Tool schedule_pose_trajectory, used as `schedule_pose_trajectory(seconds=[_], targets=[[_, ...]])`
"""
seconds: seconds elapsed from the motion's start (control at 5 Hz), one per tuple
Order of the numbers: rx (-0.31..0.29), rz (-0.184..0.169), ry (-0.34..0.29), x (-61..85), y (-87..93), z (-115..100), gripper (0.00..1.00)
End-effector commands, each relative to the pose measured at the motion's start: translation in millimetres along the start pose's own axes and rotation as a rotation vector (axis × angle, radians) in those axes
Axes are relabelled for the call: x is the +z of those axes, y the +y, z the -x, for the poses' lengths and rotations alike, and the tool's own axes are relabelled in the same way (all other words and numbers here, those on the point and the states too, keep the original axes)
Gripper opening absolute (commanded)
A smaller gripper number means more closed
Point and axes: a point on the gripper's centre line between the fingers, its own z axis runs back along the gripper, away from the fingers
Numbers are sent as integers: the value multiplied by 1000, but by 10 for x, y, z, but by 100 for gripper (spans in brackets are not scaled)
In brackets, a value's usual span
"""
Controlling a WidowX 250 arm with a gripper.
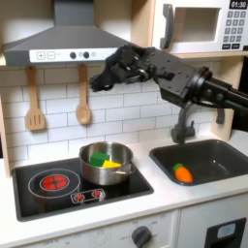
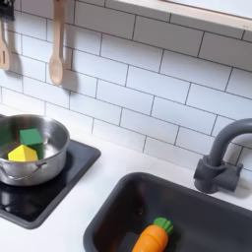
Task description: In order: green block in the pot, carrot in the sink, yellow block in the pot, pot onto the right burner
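First exterior view: pincer [image 1: 100, 81] raised above pot [image 1: 105, 165], open or closed unclear. Pot on right burner, green block [image 2: 31, 138] and yellow block [image 2: 23, 154] inside. Carrot [image 2: 152, 237] in sink [image 2: 118, 212], right of pot.

The first exterior view stood in front of the toy kitchen, facing the white tiled wall [image 1: 58, 121] and slightly downward, far enough back to take in the whole counter. The second exterior view sat nearer, angled down. Both exterior views shared the round shiny silver metal pot [image 1: 105, 165] [image 2: 34, 162] and the dark grey rectangular sink [image 1: 225, 155] [image 2: 197, 212].
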Motion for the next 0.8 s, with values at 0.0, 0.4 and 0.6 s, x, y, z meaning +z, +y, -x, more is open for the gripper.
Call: schedule_pose_trajectory(seconds=[0.0,0.4,0.6], targets=[[3,-3,-18,-205,107,-140,0],[-8,21,-30,-303,69,-220,0],[-10,36,-44,-316,3,-286,0]])
